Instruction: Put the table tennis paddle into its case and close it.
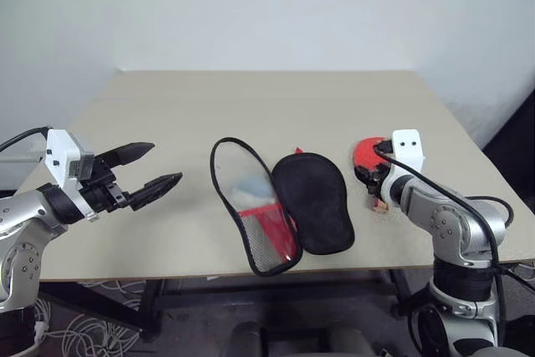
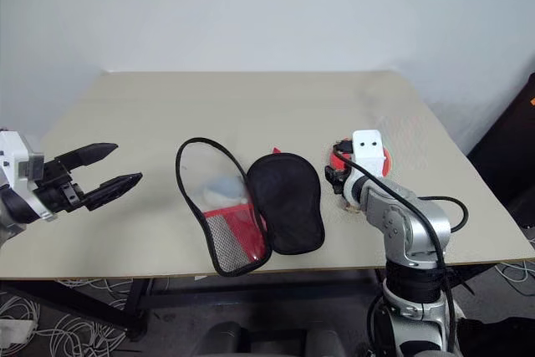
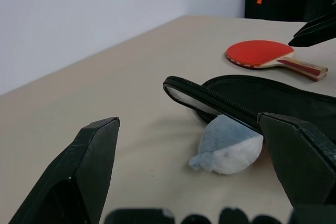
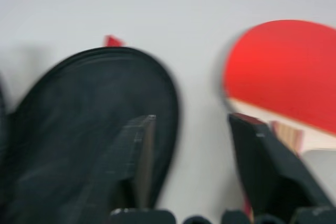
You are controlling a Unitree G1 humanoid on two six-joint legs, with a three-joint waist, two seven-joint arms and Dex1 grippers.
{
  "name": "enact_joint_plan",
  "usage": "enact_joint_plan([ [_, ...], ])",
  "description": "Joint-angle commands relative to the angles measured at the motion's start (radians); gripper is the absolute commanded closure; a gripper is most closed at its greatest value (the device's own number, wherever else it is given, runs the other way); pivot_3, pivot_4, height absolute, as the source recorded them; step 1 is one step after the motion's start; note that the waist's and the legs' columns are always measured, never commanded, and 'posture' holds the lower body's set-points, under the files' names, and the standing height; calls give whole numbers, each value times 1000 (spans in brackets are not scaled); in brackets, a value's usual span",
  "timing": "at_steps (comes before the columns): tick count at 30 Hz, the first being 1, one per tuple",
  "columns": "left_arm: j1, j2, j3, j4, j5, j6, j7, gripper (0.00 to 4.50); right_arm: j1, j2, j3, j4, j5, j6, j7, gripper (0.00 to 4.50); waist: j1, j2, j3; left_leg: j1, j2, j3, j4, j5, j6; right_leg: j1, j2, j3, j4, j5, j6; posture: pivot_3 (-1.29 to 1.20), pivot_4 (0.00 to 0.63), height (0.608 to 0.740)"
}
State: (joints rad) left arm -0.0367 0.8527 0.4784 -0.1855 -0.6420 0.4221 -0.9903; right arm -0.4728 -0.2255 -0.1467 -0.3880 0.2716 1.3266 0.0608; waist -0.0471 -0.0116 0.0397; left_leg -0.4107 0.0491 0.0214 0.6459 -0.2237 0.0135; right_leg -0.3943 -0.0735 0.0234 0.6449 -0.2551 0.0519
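Head view: case [image 1: 284, 206] lies unzipped and spread open mid-table near the front edge, black half on the right, mesh-and-red half on the left, with a small blue-and-white plush toy under the left half. Paddle [image 3: 262, 55] lies flat on the table [image 1: 251, 106] to the right of the case, not in it. Right gripper [image 4: 191, 145] is just above the paddle's handle end, fingers apart, nothing held. Left gripper [image 1: 146, 169] hovers left of the case, fingers wide apart, empty. Progress: case is open and ready; paddle still has to be picked up, put inside, case folded and zipped. Barely begun.
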Motion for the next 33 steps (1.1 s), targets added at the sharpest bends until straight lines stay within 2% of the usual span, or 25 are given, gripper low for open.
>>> enact_joint_plan([
  [1,-22,1,4,-25,-6,-7,9,0,-28,-24,-18,48,-52,-20,-43,315,0,0,0,0,0,0,0,0,0,0,0,0,0,0,0,0,0,740],
  [2,-25,1,2,-23,-5,-7,10,0,-27,-27,-13,67,-66,-23,-53,28,0,0,0,0,0,0,0,0,0,0,0,0,0,0,0,0,0,740],
  [17,-30,-2,-18,-32,-1,-9,24,0,-75,105,-71,406,-143,-242,-171,28,0,0,0,0,0,0,-1,0,0,-1,0,1,0,0,0,0,0,740],
  [21,-22,-8,-6,-56,-11,-2,42,0,-88,127,-93,439,-162,-252,-226,892,-1,0,0,0,0,0,0,0,0,-1,0,1,0,0,0,0,0,740],
  [26,-12,-9,5,-73,-14,1,52,0,-99,131,-105,464,-173,-258,-254,2696,-1,0,0,0,0,0,0,0,0,-1,0,1,0,0,0,0,0,740],
  [28,-12,-8,6,-73,-14,-1,53,0,-105,129,-102,473,-174,-260,-257,3288,-1,1,0,0,0,0,0,0,0,0,0,1,0,0,0,0,0,740],
  [33,-18,-5,4,-72,-15,-2,56,0,-123,118,-99,489,-171,-272,-250,3320,-1,1,0,0,0,0,0,0,0,0,0,1,0,0,0,0,0,740],
])
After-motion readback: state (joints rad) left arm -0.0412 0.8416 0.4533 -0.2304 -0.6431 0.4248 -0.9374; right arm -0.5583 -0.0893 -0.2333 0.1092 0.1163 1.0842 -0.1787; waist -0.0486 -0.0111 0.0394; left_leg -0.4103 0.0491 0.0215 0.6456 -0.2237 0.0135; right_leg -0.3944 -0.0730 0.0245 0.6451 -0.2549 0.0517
